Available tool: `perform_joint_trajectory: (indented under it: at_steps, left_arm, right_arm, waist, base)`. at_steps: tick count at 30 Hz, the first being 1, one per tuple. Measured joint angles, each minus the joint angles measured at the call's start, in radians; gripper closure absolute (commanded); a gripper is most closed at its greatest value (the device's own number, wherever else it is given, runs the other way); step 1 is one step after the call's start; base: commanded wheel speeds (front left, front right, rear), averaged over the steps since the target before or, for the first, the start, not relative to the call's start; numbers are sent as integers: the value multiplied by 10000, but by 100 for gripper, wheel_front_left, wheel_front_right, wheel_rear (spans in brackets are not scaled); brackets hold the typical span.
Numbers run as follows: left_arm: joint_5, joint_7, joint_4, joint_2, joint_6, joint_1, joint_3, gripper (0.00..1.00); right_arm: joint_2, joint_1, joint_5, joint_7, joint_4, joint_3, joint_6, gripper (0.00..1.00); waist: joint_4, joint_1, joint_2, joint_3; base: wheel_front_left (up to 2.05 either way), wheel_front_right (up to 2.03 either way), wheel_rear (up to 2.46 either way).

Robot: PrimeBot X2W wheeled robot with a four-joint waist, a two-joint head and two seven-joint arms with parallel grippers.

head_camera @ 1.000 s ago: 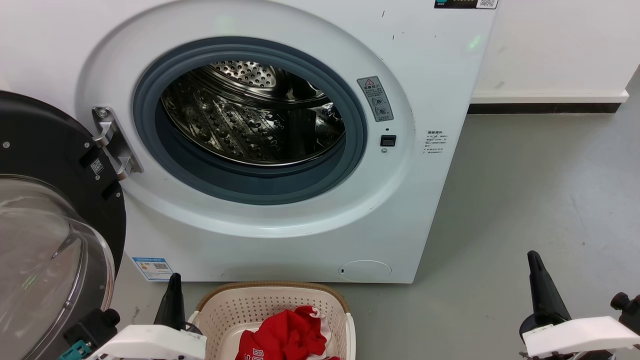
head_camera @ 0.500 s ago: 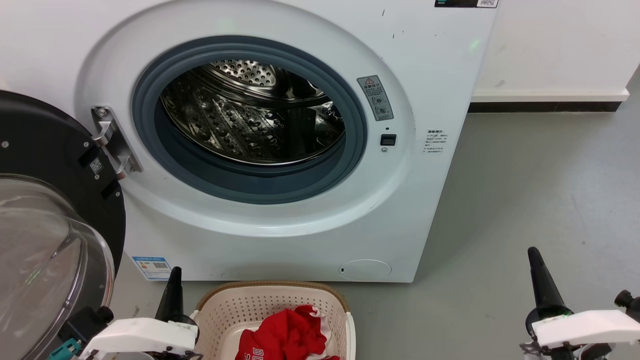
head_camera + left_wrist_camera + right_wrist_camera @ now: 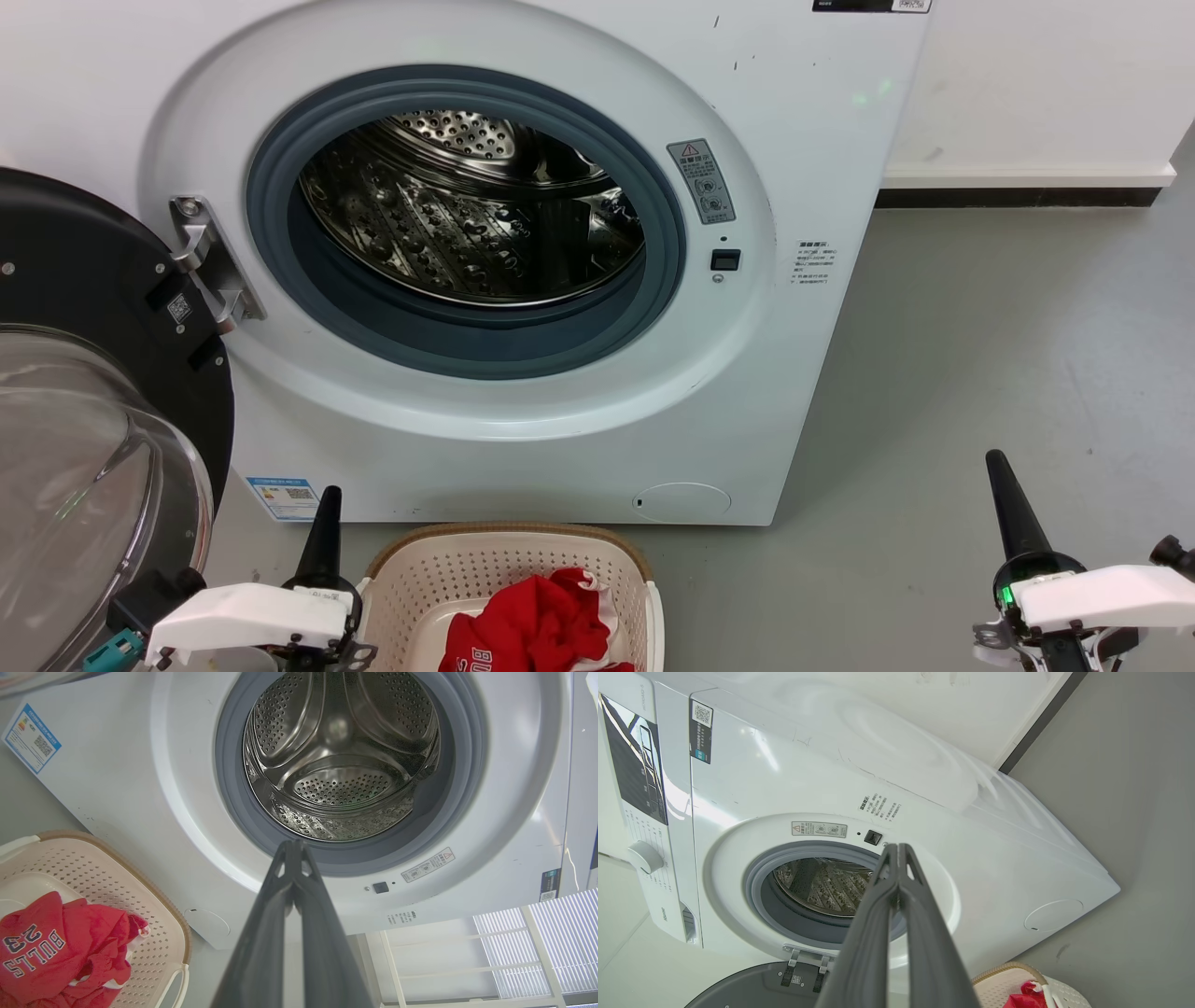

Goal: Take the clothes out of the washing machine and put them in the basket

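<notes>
Last second: not much. Both arms drift slightly up the head view; nothing else changes beyond a slight camera shift. A green light now shows on the right wrist.

Left gripper (image 3: 329, 497): fingers pressed together, holding nothing, parked just left of the basket (image 3: 504, 534). Right gripper (image 3: 997, 465): same, closed and empty, well off to the right over bare floor (image 3: 980, 327).

The clothes (image 3: 537, 625) are a red bundle with white lettering, inside the basket, which sits on the floor right in front of the washing machine (image 3: 794, 140). They haven't shifted.

The drum (image 3: 341, 756), seen from the left wrist, is bare perforated steel, nothing red in it. The door (image 3: 84, 261) is swung wide to the left.

My read: unloading is done and the arms are just settling to rest. The only open question is a drum corner the cameras don't cover.
</notes>
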Motion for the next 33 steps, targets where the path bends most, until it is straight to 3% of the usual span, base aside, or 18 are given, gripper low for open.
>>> perform_joint_trajectory:
  at_steps: [33]
  left_arm:
    - [-3064, 744, 238, 0, -395, -473, 280, 100]
  right_arm:
    - [2, -453, 3035, 773, 420, -238, 0, 100]
  waist:
    - [23, 0, 0, 68]
  base:
    - [0, 0, 0]
